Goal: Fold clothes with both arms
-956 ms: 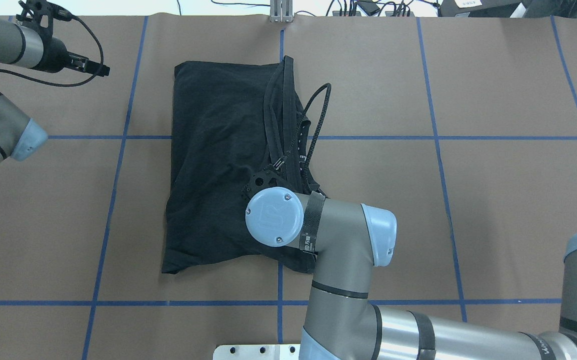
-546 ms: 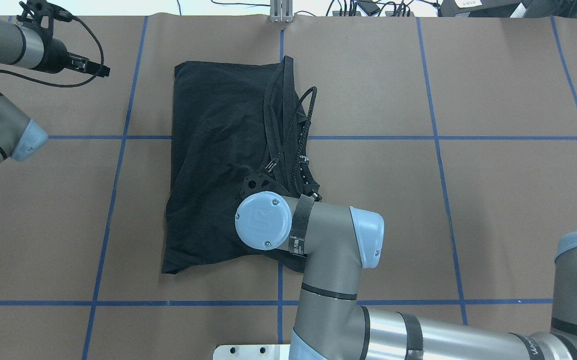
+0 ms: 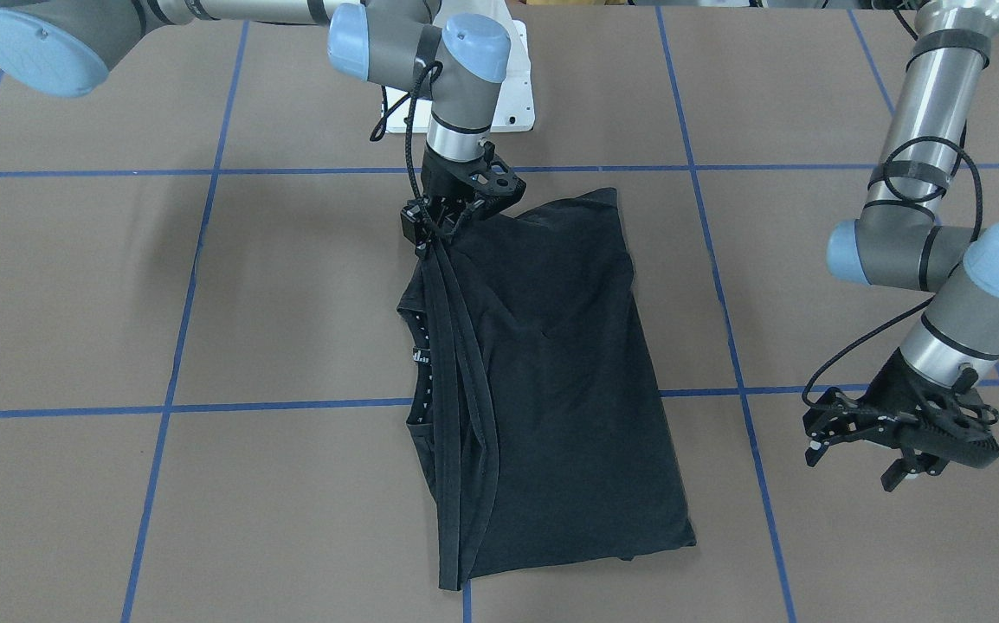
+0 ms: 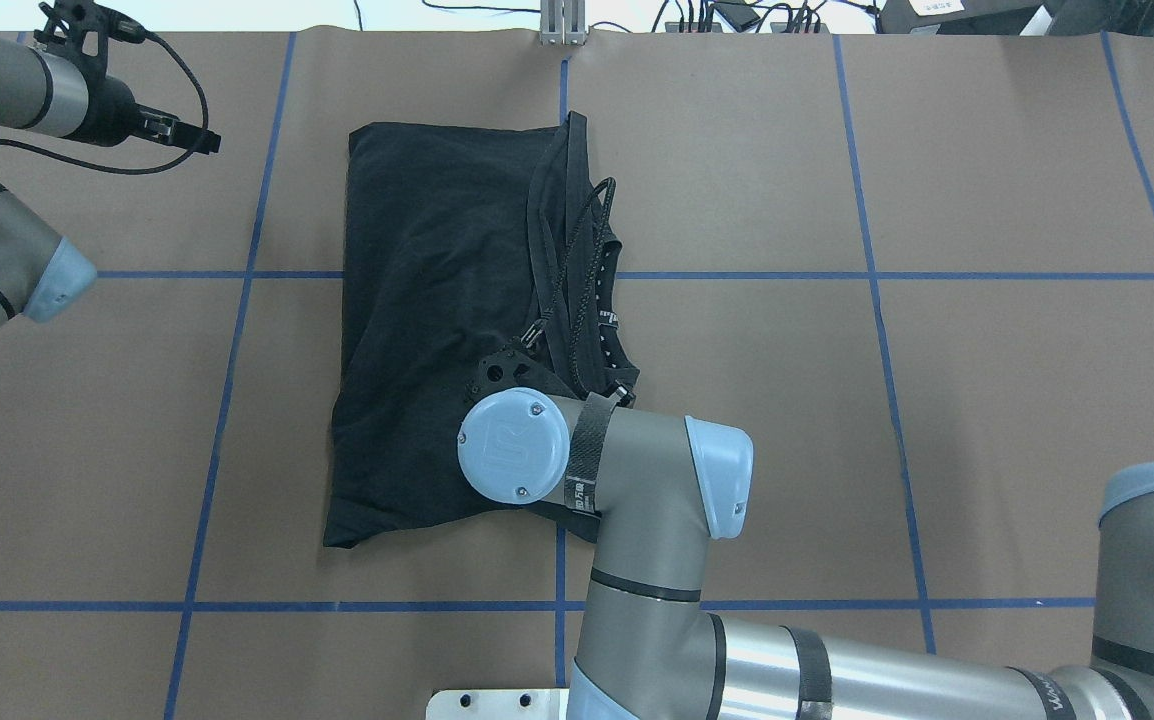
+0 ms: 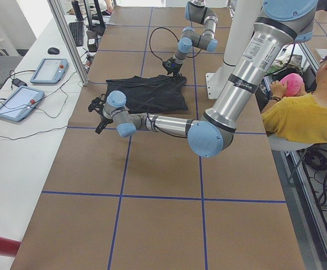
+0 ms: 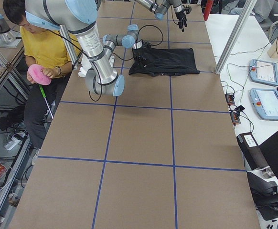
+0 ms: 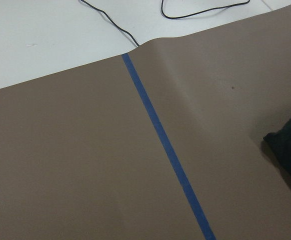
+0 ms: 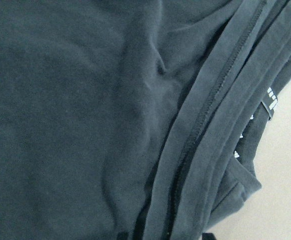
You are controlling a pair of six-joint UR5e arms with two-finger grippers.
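Observation:
The black T-shirt (image 3: pixel 551 363) lies folded into a long strip in the middle of the table (image 4: pixel 987 400), plain side up, also seen from overhead (image 4: pixel 427 300). Its layered hems and collar run along one long edge (image 3: pixel 456 389). My right gripper (image 3: pixel 435 234) stands at the shirt's robot-side end, closing on those hem layers, which rise slightly to it. The right wrist view is filled with the black cloth (image 8: pixel 85 100) and its stitched hems. My left gripper (image 3: pixel 853 460) hovers open over bare table well off to the shirt's side, holding nothing. A corner of the shirt (image 7: pixel 290 145) shows in the left wrist view.
Blue tape lines (image 4: pixel 577 275) grid the brown table cover. The white mounting plate (image 3: pixel 508 95) sits near the shirt's robot-side end. A seated person in yellow (image 5: pixel 304 112) is beside the robot. Touch pendants (image 5: pixel 17 101) and cables lie on the white bench beyond the table.
My right arm's wrist has shifted left and a little toward the robot over the shirt's near end, and its cable loop has swung in over the shirt. The left arm has stayed still.

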